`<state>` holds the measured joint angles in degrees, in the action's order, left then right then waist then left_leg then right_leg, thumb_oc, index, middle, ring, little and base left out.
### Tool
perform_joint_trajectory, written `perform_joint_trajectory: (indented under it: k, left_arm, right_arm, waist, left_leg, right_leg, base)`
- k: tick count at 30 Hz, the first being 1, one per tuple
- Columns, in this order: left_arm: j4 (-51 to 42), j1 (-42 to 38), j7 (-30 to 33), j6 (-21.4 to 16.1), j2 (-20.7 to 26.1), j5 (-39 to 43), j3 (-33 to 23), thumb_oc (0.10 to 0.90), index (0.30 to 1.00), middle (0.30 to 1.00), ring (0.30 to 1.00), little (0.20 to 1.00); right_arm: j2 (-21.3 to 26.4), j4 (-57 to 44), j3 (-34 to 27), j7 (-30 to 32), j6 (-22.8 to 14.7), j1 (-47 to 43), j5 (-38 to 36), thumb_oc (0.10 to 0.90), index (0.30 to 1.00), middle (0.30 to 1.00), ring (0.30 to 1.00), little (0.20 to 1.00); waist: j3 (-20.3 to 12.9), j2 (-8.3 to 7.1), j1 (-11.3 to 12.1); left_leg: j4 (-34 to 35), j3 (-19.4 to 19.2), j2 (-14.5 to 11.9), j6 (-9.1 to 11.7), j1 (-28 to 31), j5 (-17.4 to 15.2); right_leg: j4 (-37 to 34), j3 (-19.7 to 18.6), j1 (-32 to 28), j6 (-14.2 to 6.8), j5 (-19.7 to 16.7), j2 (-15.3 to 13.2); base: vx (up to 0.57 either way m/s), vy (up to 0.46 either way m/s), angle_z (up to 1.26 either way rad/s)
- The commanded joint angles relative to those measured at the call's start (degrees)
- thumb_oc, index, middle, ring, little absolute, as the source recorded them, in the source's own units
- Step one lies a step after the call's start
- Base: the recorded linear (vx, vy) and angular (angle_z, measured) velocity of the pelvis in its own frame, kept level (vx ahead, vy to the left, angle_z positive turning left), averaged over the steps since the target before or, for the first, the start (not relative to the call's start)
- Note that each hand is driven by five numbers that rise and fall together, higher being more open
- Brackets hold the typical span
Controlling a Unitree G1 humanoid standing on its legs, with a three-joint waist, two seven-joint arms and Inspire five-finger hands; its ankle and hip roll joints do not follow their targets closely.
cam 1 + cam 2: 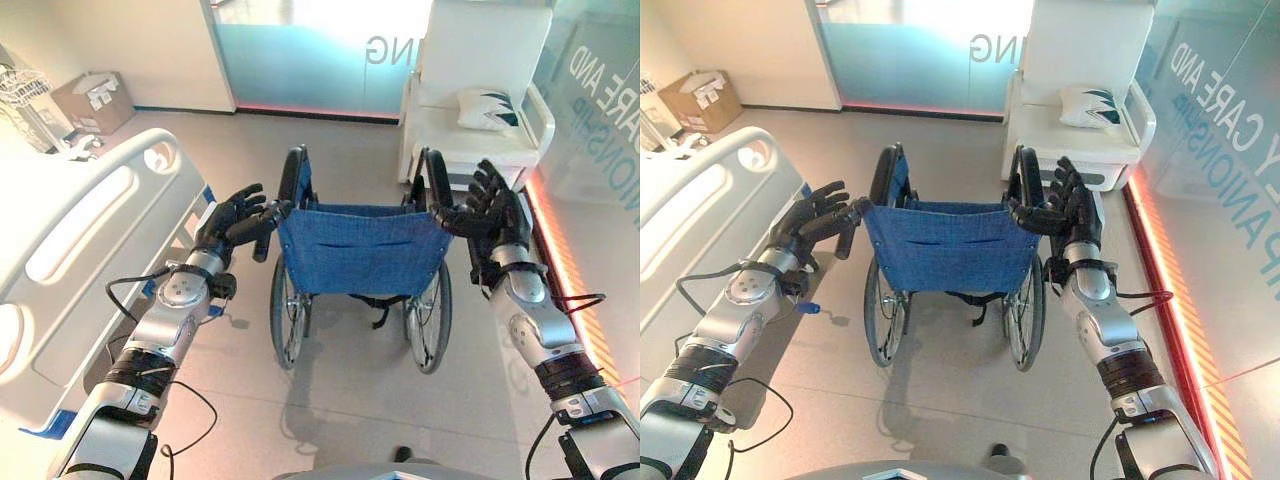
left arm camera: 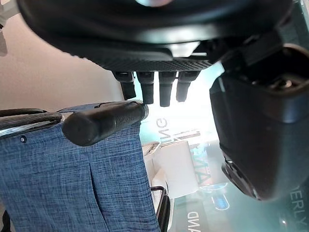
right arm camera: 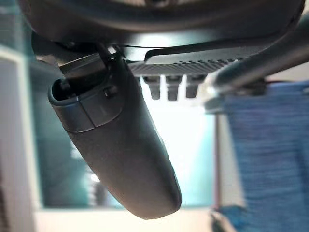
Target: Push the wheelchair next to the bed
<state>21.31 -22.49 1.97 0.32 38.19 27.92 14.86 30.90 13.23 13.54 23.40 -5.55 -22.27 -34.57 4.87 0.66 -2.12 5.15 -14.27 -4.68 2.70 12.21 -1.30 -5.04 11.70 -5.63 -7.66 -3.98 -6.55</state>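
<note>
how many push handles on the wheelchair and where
2: left push handle at the backrest's left top corner beside the left hand; right push handle at its right top corner beside the right hand.

Head stereo views look down from behind the wheelchair (image 1: 362,250), sharing nearly everything; each wrist view looks along its hand, close to one handle (image 2: 104,123).

I see a wheelchair (image 1: 360,260) with a blue woven backrest (image 1: 362,250), black push handles and black tyres. The bed (image 1: 70,240) is white with blue corner trim. A white armchair (image 1: 480,90) carries a white pillow (image 1: 488,108) with dark markings. The floor (image 1: 350,400) is pale grey.
</note>
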Motion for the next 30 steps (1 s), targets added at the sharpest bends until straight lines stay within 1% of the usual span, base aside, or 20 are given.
perform_joint_trajectory:
  k: [1, 2, 3, 4, 6, 7, 8, 9, 10, 11, 12, 13, 14, 15, 17, 19, 22, 27, 30]
  left_arm:
    - [1.1, -11.0, 0.3, -4.7, 1.4, -1.9, 0.6, 0.8, 0.9, 0.9, 0.9, 0.9]
    - [1.1, -11.0, 0.4, -4.6, 1.4, -1.8, 0.7, 0.8, 0.9, 0.9, 0.9, 0.9]
    - [0.9, -11.0, 0.5, -4.3, 1.2, -1.4, 0.9, 0.8, 0.9, 0.9, 0.9, 0.9]
    - [0.8, -11.0, 0.5, -4.2, 1.2, -1.4, 0.9, 0.8, 0.9, 0.9, 0.9, 0.9]
    - [0.1, -10.5, 0.4, -3.9, 0.9, -1.5, 0.8, 0.8, 0.9, 0.9, 0.9, 0.9]
    - [-0.4, -10.4, 0.2, -3.5, 1.0, -1.5, 0.5, 0.8, 0.9, 0.9, 0.9, 0.9]
    - [-0.5, -10.3, 0.2, -3.4, 1.1, -1.5, 0.5, 0.8, 0.9, 0.9, 0.9, 0.9]
    - [-0.6, -10.1, 0.1, -3.3, 1.1, -1.4, 0.5, 0.8, 0.9, 0.9, 0.9, 0.9]
    - [-0.6, -10.1, 0.0, -3.3, 1.2, -1.3, 0.5, 0.8, 0.9, 0.9, 0.9, 0.9]
    - [-0.5, -10.2, -0.1, -3.1, 1.3, -1.0, 0.5, 0.8, 0.9, 0.9, 0.9, 0.9]
    - [-0.5, -10.3, -0.1, -3.1, 1.3, -1.0, 0.5, 0.8, 0.9, 0.9, 0.9, 0.9]
    - [-0.4, -10.3, 0.0, -3.1, 1.5, -0.6, 0.6, 0.8, 0.9, 0.9, 0.9, 0.9]
    - [-0.4, -10.4, 0.1, -2.9, 1.4, -0.5, 0.7, 0.8, 0.9, 0.9, 0.9, 0.9]
    - [-0.4, -10.4, 0.1, -2.9, 1.3, -0.5, 0.7, 0.8, 0.9, 0.9, 0.9, 0.9]
    - [-0.1, -10.5, -0.1, -2.8, 1.2, -0.5, 0.9, 0.8, 0.9, 0.9, 0.9, 0.9]
    - [0.1, -10.5, -0.2, -2.8, 0.9, -0.8, 1.0, 0.8, 0.9, 0.9, 0.9, 0.9]
    - [0.2, -10.9, -0.3, -2.7, 0.7, -0.2, 1.4, 0.8, 0.9, 0.9, 0.9, 0.9]
    - [1.0, -10.3, -0.9, -3.2, 0.0, -0.1, 1.7, 0.8, 0.9, 0.9, 0.9, 0.9]
    - [1.9, -10.4, -1.0, -3.4, -0.5, -0.4, 2.0, 0.8, 0.9, 0.9, 0.9, 0.9]
  right_arm:
    - [1.0, -1.2, -5.7, 7.5, -10.1, -8.8, 7.2, 0.8, 0.9, 0.9, 0.9, 0.9]
    - [1.2, -1.0, -5.9, 8.0, -10.3, -8.7, 7.9, 0.8, 0.9, 0.9, 0.9, 0.9]
    - [1.6, -0.6, -6.2, 10.3, -10.3, -8.7, 11.9, 0.8, 0.9, 0.9, 0.9, 0.9]
    - [1.7, -0.6, -6.2, 10.7, -10.3, -8.7, 12.8, 0.8, 0.9, 0.9, 0.9, 0.9]
    - [2.2, -0.3, -6.3, 12.8, -8.9, -8.5, 16.3, 0.8, 0.9, 0.9, 0.9, 0.9]
    - [2.6, 0.2, -6.4, 13.1, -7.4, -8.1, 16.9, 0.8, 0.9, 0.9, 0.9, 0.9]
    - [2.7, 0.4, -6.4, 13.2, -7.2, -7.9, 16.8, 0.8, 0.9, 0.9, 0.9, 0.9]
    - [3.1, 1.6, -6.4, 13.3, -5.2, -7.3, 16.0, 0.8, 0.9, 0.9, 0.9, 0.9]
    - [3.2, 2.0, -6.4, 13.1, -4.9, -7.2, 15.7, 0.8, 0.9, 0.9, 0.9, 0.9]
    - [3.3, 3.9, -6.3, 12.5, -2.3, -6.4, 14.4, 0.8, 0.9, 0.9, 0.9, 0.9]
    - [3.3, 4.1, -6.3, 12.5, -2.3, -6.4, 14.4, 0.8, 0.9, 0.9, 0.9, 0.9]
    - [3.4, 5.9, -6.1, 11.2, -0.3, -6.1, 11.7, 0.8, 0.9, 0.9, 0.9, 0.9]
    - [3.1, 7.6, -5.8, 10.0, 0.4, -5.8, 9.9, 0.8, 0.9, 0.9, 0.9, 0.9]
    - [3.1, 7.9, -5.8, 9.8, 0.4, -5.8, 9.7, 0.8, 0.9, 0.9, 0.9, 0.9]
    - [2.5, 10.4, -5.4, 7.7, 2.0, -5.5, 5.8, 0.8, 0.9, 0.9, 0.9, 0.9]
    - [2.1, 13.1, -5.3, 4.2, 3.8, -5.5, 1.6, 0.8, 0.9, 0.9, 0.9, 0.9]
    - [1.8, 14.6, -4.5, 0.7, 3.8, -6.4, -1.6, 0.8, 0.9, 0.9, 0.9, 0.9]
    - [0.7, 14.6, -3.3, 0.2, 2.7, -7.4, -3.3, 0.8, 0.9, 0.9, 0.9, 0.9]
    - [0.4, 15.1, -2.9, 0.7, 3.7, -8.4, -3.0, 0.8, 0.9, 0.9, 0.9, 0.9]
  waist:
    - [-3.0, 0.25, -0.5]
    - [-3.0, 0.29, -0.5]
    - [-3.0, 0.4, -0.5]
    - [-3.0, 0.42, -0.5]
    - [-3.0, 0.55, -0.5]
    - [-3.0, 0.57, -0.5]
    - [-3.0, 0.57, -0.5]
    - [-2.9, 0.56, -0.5]
    - [-2.9, 0.57, -0.5]
    - [-2.9, 0.54, -0.5]
    - [-2.9, 0.54, -0.5]
    - [-2.8, 0.52, -0.6]
    - [-2.8, 0.48, -0.5]
    - [-2.7, 0.48, -0.5]
    - [-2.6, 0.4, -0.4]
    - [-2.5, 0.22, -0.2]
    - [-2.3, 0.05, 0.1]
    - [-1.9, -0.13, 0.5]
    - [-1.8, -0.2, 0.6]
  left_leg:
    - [-0.2, 0.0, 5.8, -2.8, -3.6, -1.3]
    - [-0.2, 0.0, 5.8, -2.8, -3.6, -1.3]
    - [-0.2, 0.0, 5.8, -2.8, -3.6, -1.3]
    - [-0.2, 0.0, 5.8, -2.8, -3.6, -1.3]
    - [-0.2, 0.1, 5.9, -2.9, -3.6, -1.3]
    - [-0.2, 0.1, 5.9, -2.9, -3.7, -1.3]
    - [-0.2, 0.1, 5.9, -2.9, -3.7, -1.3]
    - [-0.2, 0.0, 5.9, -2.9, -3.7, -1.3]
    - [-0.2, 0.0, 5.9, -2.9, -3.7, -1.3]
    - [-0.2, 0.0, 5.9, -2.9, -3.7, -1.3]
    - [-0.2, 0.0, 5.9, -2.9, -3.7, -1.3]
    - [-0.2, 0.0, 5.9, -2.9, -3.7, -1.3]
    - [-0.2, 0.0, 5.9, -2.9, -3.7, -1.2]
    - [-0.2, 0.0, 5.9, -2.9, -3.7, -1.2]
    - [-0.2, 0.0, 5.9, -2.9, -3.7, -1.2]
    - [-0.2, 0.0, 5.8, -2.9, -3.7, -1.2]
    - [-0.2, 0.1, 5.8, -2.8, -3.8, -1.1]
    - [-0.3, 0.0, 5.8, -2.8, -3.8, -1.1]
    - [-0.4, 0.0, 5.9, -2.8, -3.8, -1.2]
  right_leg:
    - [3.0, 1.0, -0.4, 0.8, 3.7, 2.1]
    - [3.0, 1.0, -0.4, 0.7, 3.7, 2.1]
    - [3.0, 0.9, -0.4, 0.7, 3.7, 2.1]
    - [3.0, 0.9, -0.4, 0.7, 3.7, 2.1]
    - [3.1, 0.8, -0.2, 0.6, 3.7, 2.1]
    - [3.2, 0.8, -0.2, 0.6, 3.7, 2.0]
    - [3.2, 0.8, -0.2, 0.6, 3.7, 2.0]
    - [3.2, 0.9, -0.2, 0.5, 3.7, 2.0]
    - [3.2, 0.9, -0.2, 0.5, 3.7, 2.0]
    - [3.2, 1.0, -0.2, 0.5, 3.7, 1.9]
    - [3.2, 1.0, -0.2, 0.5, 3.7, 1.9]
    - [3.2, 1.0, -0.2, 0.5, 3.7, 2.0]
    - [3.2, 1.0, -0.2, 0.6, 3.7, 2.0]
    - [3.2, 1.0, -0.2, 0.6, 3.7, 2.0]
    - [3.3, 1.2, -0.2, 0.6, 3.6, 1.9]
    - [3.3, 1.4, -0.2, 0.6, 3.6, 1.9]
    - [3.4, 1.7, -0.2, 0.7, 3.6, 1.9]
    - [3.7, 2.1, -0.1, 0.8, 3.6, 1.8]
    - [3.6, 2.1, -0.1, 0.7, 3.6, 1.9]
  base:
    - [0.0, 0.0, 0.0]
    - [0.0, 0.0, 0.0]
    - [0.0, 0.0, 0.0]
    - [0.0, 0.0, 0.0]
    - [0.0, 0.0, 0.0]
    - [0.0, 0.0, 0.0]
    - [0.0, 0.0, 0.0]
    - [0.0, 0.0, 0.0]
    - [0.0, 0.0, 0.0]
    - [0.0, 0.0, 0.0]
    - [0.0, 0.0, 0.0]
    - [0.0, 0.0, 0.0]
    - [0.0, 0.0, 0.0]
    - [0.0, 0.0, 0.0]
    - [0.0, 0.0, 0.0]
    - [0.0, 0.0, 0.0]
    - [0.0, 0.0, 0.0]
    - [0.0, 0.0, 0.0]
    - [0.0, 0.0, 0.0]
